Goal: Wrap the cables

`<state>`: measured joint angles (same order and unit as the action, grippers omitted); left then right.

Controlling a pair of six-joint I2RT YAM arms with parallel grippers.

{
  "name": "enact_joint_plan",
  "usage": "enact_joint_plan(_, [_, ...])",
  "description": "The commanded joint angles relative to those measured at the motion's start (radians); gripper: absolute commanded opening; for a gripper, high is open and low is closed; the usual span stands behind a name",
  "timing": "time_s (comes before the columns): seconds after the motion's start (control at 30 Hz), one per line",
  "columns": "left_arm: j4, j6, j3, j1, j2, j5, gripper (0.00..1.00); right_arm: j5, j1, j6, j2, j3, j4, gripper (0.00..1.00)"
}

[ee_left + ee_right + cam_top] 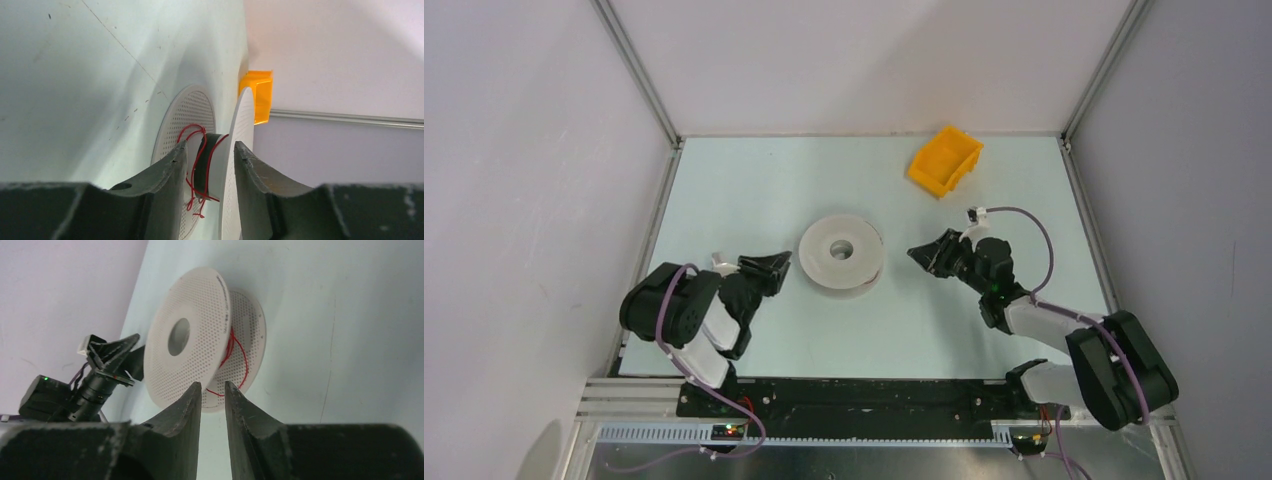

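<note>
Red wire [199, 165] hangs in loose loops on the hub of the white spool [842, 252], mid-table; left gripper [209, 147] jaws part open just to the left of the spool; right gripper [212, 385] jaws narrowly parted, empty, aimed at the reel, likely to help winding.

**Top view.** Bright, even, diffuse light from above. The table [754, 190] reads pale green without glare. The spool [842, 252] and both arms cast only faint, soft-edged shadows. Focus is sharp throughout, and the enclosure's posts splay outward with mild wide-angle distortion.

**Left wrist view.** The left gripper's fingers [165, 185] are dark, grainy and slightly soft, while the red cables [197, 160] are crisp. The wall beyond the spool washes out toward white. The yellow bin [260, 95] tints the wall beside it orange.

**Right wrist view.** The right gripper's fingers [180, 415] are underexposed. A soft shadow lies on the table beside the spool's lower flange.
</note>
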<state>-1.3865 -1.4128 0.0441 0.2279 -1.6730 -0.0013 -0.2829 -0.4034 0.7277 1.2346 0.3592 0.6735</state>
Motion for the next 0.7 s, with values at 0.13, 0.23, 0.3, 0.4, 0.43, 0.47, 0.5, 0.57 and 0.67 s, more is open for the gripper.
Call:
enact_joint_plan(0.13, [-0.034,0.024,-0.005,-0.020,0.077,-0.011,0.42,-0.110,0.027,0.012,0.198,0.084,0.086,0.27])
enact_joint_plan(0.23, [-0.018,0.060,0.022,-0.020,0.092,0.076,0.41,-0.189,0.042,0.009,0.312,0.123,0.119,0.24])
enact_joint_plan(0.3, [-0.013,0.076,0.028,-0.020,0.100,0.113,0.41,-0.231,0.050,0.025,0.371,0.144,0.158,0.23])
enact_joint_plan(0.4, [-0.010,0.102,0.027,-0.021,0.107,0.144,0.40,-0.277,0.049,0.059,0.462,0.191,0.198,0.22])
enact_joint_plan(0.43, [-0.010,0.106,0.026,-0.020,0.107,0.162,0.40,-0.281,0.047,0.065,0.479,0.201,0.212,0.22])
enact_joint_plan(0.47, [-0.010,0.110,0.026,-0.020,0.105,0.170,0.40,-0.288,0.046,0.080,0.511,0.220,0.217,0.22])
enact_joint_plan(0.5, [-0.010,0.113,0.027,-0.020,0.104,0.186,0.40,-0.289,0.043,0.087,0.527,0.228,0.225,0.21])
enact_joint_plan(0.57, [-0.010,0.123,0.032,-0.020,0.101,0.210,0.40,-0.294,0.037,0.109,0.567,0.247,0.242,0.21])
enact_joint_plan(0.67, [-0.010,0.131,0.048,-0.019,0.092,0.242,0.40,-0.293,0.023,0.124,0.618,0.270,0.256,0.21])
